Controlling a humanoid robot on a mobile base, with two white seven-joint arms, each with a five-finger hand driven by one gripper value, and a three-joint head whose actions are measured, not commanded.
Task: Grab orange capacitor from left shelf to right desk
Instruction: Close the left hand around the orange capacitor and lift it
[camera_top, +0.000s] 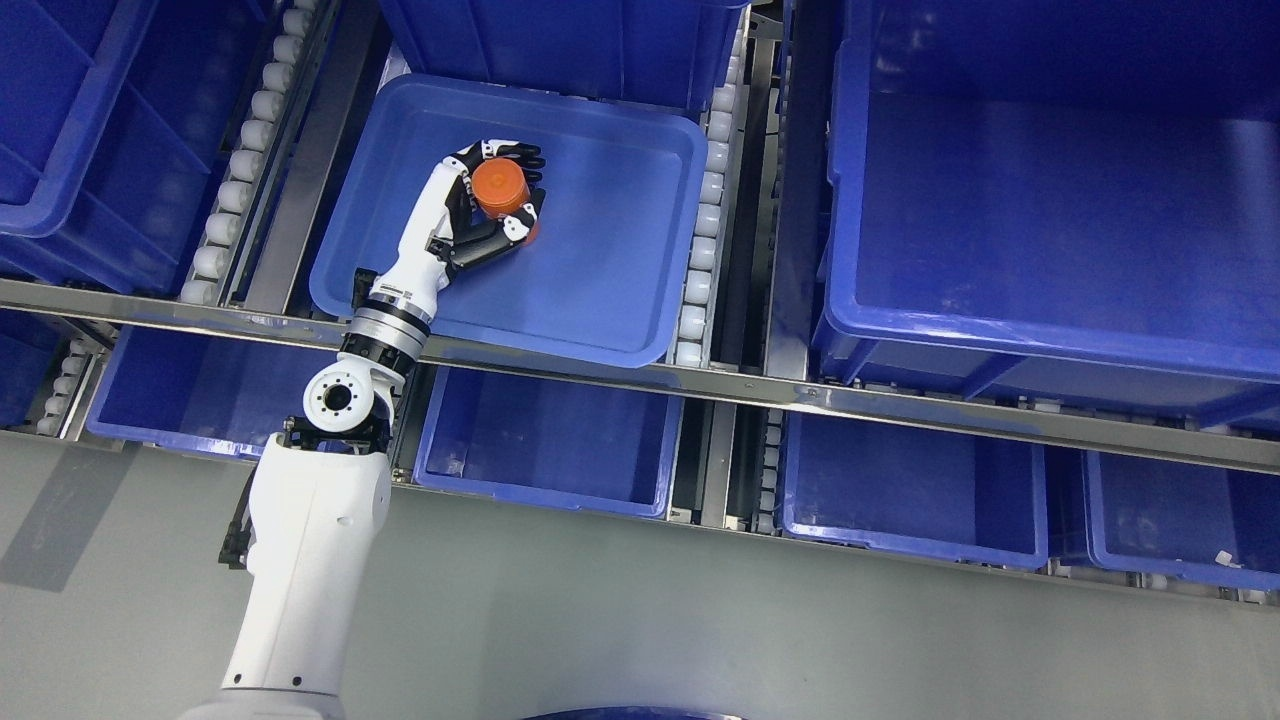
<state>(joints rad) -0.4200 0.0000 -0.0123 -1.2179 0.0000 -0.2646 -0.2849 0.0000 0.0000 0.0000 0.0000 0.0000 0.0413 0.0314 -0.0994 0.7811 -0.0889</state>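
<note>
Left hand (480, 205) reaches up from the lower left into a shallow blue tray (620, 320) on the shelf's upper level. Fingers (515, 152) wrapped around the orange capacitor (499, 188), thumb on its near side. Capacitor sits over the tray's left-far part; can't tell if it's lifted off the floor. Bigger blue bin (1050, 230) to the right, more bins (545, 440) on the lower level.

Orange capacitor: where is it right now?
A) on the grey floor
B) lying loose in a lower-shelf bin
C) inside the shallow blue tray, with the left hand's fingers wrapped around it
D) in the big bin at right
C: the orange capacitor sits within the shallow blue tray, with the left hand curled around it.
</note>
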